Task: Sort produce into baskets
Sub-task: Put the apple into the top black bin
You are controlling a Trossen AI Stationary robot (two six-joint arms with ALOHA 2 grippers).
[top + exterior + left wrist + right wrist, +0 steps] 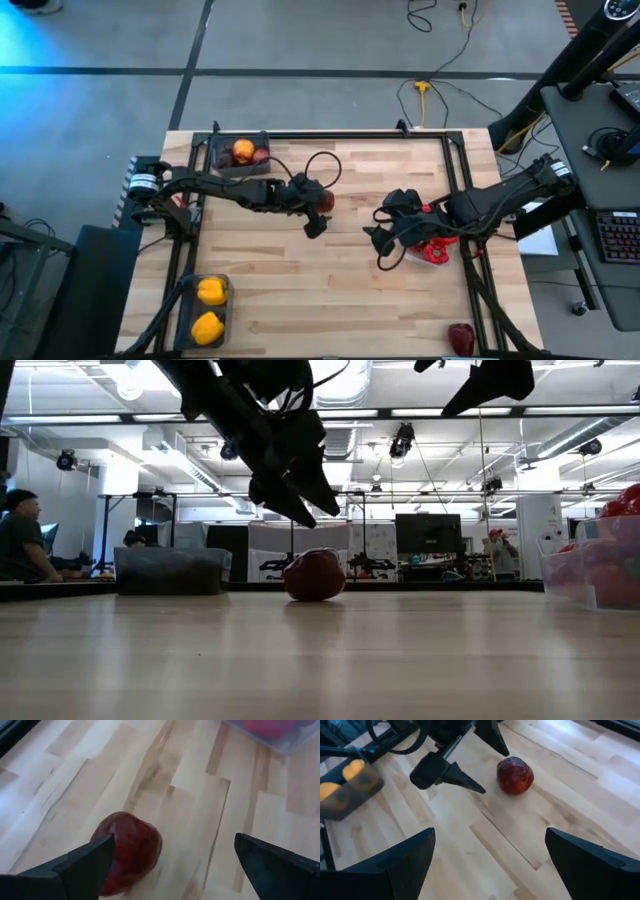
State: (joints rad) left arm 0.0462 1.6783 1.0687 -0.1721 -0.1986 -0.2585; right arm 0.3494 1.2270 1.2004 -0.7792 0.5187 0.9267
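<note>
A dark red apple (326,201) rests on the wooden table near its middle; it also shows in the low view (313,575). My left gripper (318,212) hovers open just above it, its fingers clear of the fruit in the low view (295,490). In the left wrist view the apple (131,850) lies beside one finger (85,865). My right gripper (376,230) is open and empty to the apple's right, above the table (490,865). A second dark apple (460,338) lies at the near right edge.
A dark bin (240,153) at the far left holds apples and an orange fruit. A bin (208,312) at the near left holds yellow peppers. A clear bin (436,249) with red peppers stands under my right arm. People sit in the room beyond the table.
</note>
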